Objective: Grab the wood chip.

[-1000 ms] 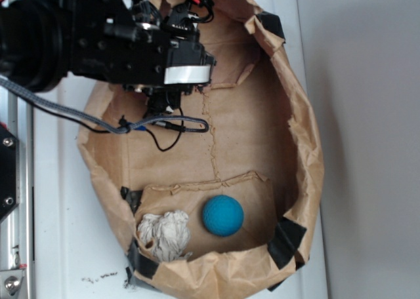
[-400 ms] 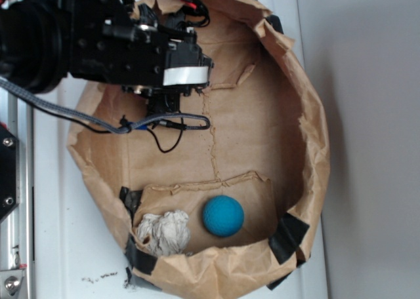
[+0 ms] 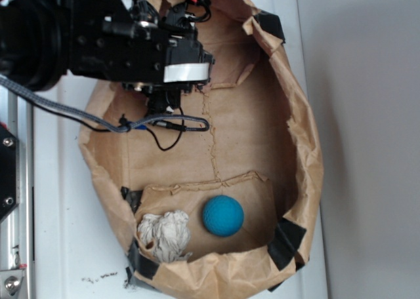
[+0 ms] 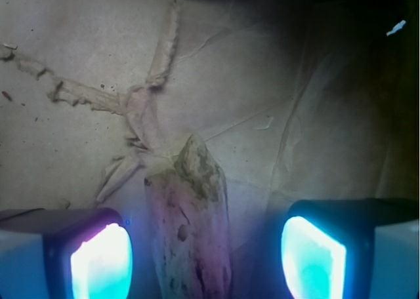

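Exterior view: a torn brown paper bag point(image 3: 298, 148), opened out into a shallow basin and patched with black tape point(image 3: 286, 242), is seen lying on the white counter point(image 3: 65, 246). The black arm point(image 3: 98, 40) is positioned over the upper left part of the bag, with cables point(image 3: 157, 123) hanging beneath it. The hand and the wood chip are hidden below the arm body in this view. A blue ball point(image 3: 222, 215) and a crumpled whitish paper wad point(image 3: 164, 235) are noted near the bottom edge of the bag, just beside each other and well apart from the arm.

Wrist view: the hand point(image 4: 207, 263) is seen held apart, its two glowing fingertips point(image 4: 100, 263) standing on either side of the wood chip point(image 4: 190, 227). The chip is found lying flat on the bag floor between the fingertips, nearer the left one, its pointed end directed away from the camera. Contact with either pad is not made. A torn paper seam point(image 4: 141, 109) is noted just beyond the chip's tip.
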{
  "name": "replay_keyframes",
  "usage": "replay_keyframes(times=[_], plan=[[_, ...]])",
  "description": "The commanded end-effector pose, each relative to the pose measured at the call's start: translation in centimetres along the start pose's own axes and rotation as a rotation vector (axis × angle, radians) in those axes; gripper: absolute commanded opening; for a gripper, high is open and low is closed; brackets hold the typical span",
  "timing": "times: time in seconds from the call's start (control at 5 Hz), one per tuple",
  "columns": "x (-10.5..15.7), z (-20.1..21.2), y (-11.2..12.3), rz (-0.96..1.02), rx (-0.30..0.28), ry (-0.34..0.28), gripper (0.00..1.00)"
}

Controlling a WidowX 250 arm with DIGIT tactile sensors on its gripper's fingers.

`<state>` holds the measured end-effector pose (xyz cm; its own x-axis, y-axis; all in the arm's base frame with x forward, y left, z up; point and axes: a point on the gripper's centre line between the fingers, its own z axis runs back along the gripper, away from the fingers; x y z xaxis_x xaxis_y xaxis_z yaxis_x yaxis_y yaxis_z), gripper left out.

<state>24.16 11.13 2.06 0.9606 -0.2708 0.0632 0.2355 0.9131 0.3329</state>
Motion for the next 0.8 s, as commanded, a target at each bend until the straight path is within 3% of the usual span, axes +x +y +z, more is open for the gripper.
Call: replay_keyframes(times=[0.0,0.2,0.6], plan=[[1.1,1.9,0.9,-0.008,-0.175,-0.020,1.00],[1.0,3.7,1.1,-0.026,-0.210,-0.061,1.00],[0.8,4.7,1.2,-0.019,-0.219,-0.081,1.00]])
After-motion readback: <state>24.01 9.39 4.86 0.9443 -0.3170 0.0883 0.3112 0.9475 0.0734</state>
